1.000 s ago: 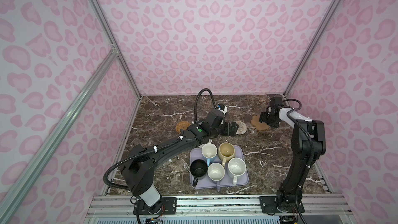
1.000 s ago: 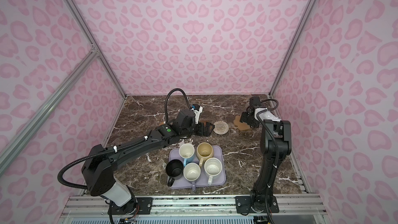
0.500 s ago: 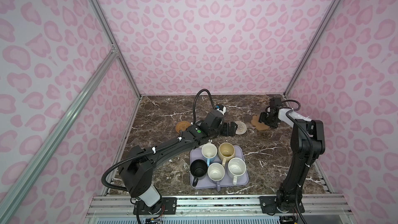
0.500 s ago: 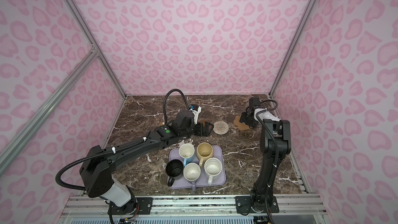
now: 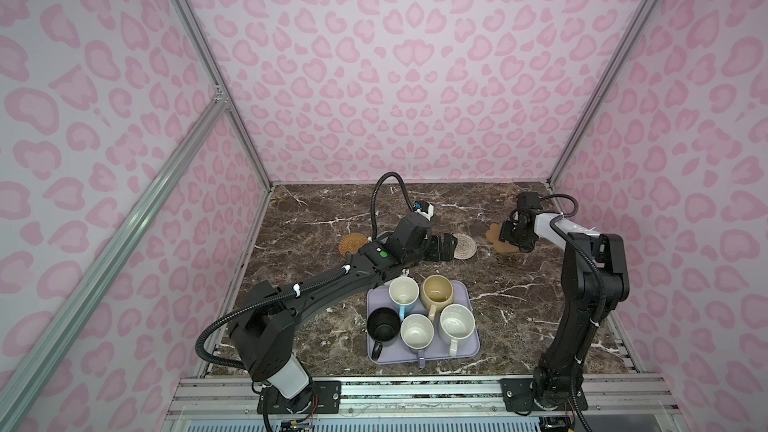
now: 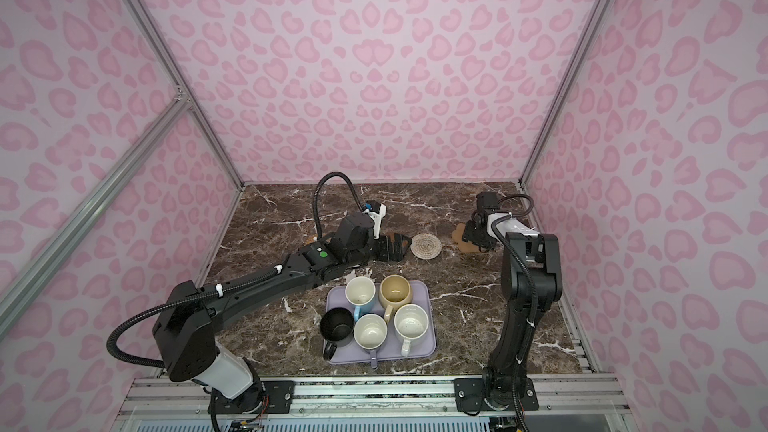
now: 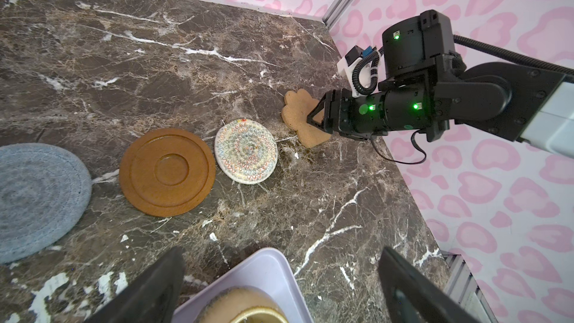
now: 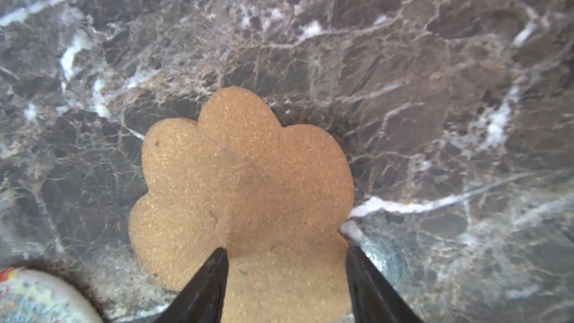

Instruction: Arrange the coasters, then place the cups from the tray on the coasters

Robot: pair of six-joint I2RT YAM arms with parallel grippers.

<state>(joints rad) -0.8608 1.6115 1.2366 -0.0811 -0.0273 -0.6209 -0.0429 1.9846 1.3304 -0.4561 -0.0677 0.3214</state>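
My right gripper [image 8: 284, 243] stands over the tan flower-shaped coaster [image 8: 242, 175] at the back right. Its jaws are partly apart, one finger above the coaster, the other at its edge. The cream woven coaster [image 5: 464, 246] lies just past my left gripper [image 5: 446, 247], which is wide open and empty. The left wrist view also shows the brown wooden disc [image 7: 167, 170] and the blue-grey coaster [image 7: 37, 200]. An orange woven coaster [image 5: 352, 243] lies left of that arm. The lavender tray [image 5: 471, 347] holds the light blue [image 5: 403, 290], yellow [image 5: 436, 290], black [image 5: 383, 324], lavender [image 5: 417, 332] and speckled [image 5: 457, 322] cups.
Pink patterned walls enclose the marble table on three sides. The right wall runs close behind the right gripper [image 7: 310, 116]. The left arm [image 5: 332, 284] stretches diagonally across the table's left half, past the tray's far corner.
The right gripper's jaws have narrowed over the flower-shaped coaster. The left arm has barely shifted and its gripper stays wide open.
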